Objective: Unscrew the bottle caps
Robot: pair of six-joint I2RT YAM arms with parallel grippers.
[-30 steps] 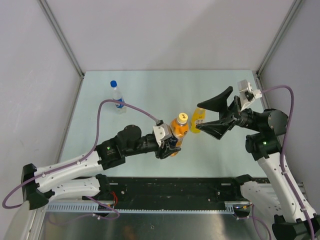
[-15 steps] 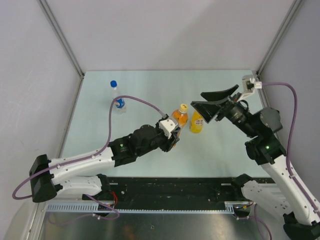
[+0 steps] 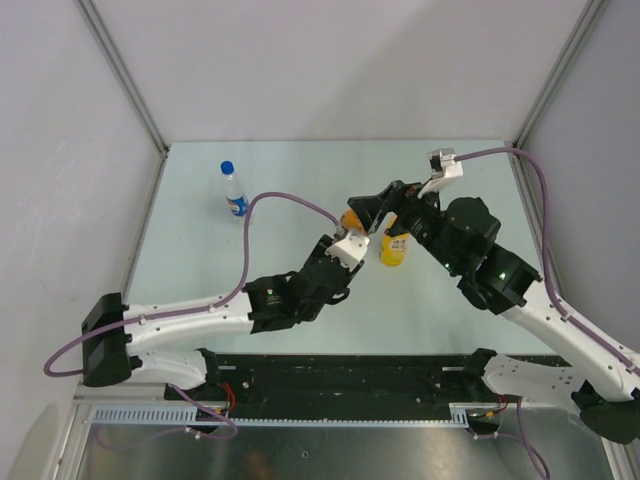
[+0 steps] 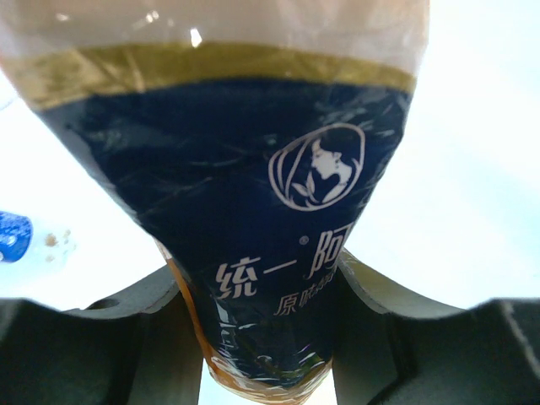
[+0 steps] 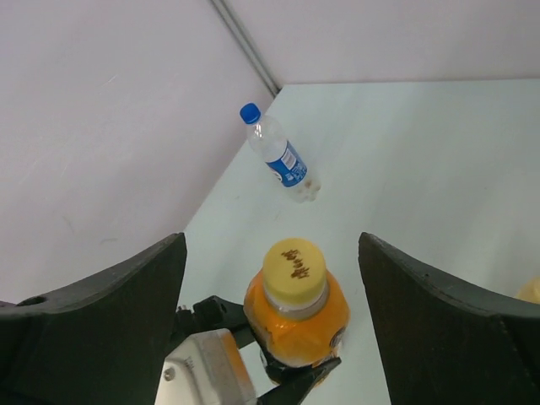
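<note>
My left gripper (image 4: 266, 337) is shut on the lower body of the dark-labelled orange bottle (image 4: 253, 194) and holds it above the table. The bottle's yellow cap (image 5: 294, 266) points up into the right wrist view. My right gripper (image 5: 270, 245) is open, one finger on each side of the cap and apart from it. In the top view the right gripper (image 3: 383, 212) hangs over the orange bottle (image 3: 350, 220). The tall yellow bottle (image 3: 393, 248) stands just right of them, its top hidden by the gripper. A clear bottle (image 3: 233, 192) with a blue cap (image 3: 227, 168) stands at the far left.
Grey walls close in the table (image 3: 300, 170) at the back and on both sides. The left arm's purple cable (image 3: 270, 200) loops above the table between the clear bottle and the held bottle. The yellow bottle (image 5: 531, 291) shows at the right edge of the right wrist view.
The left arm has carried the orange bottle a little down and toward the back. The right gripper has swung left from beside the yellow bottle to over the orange bottle's cap, its jaws narrowing slightly.
</note>
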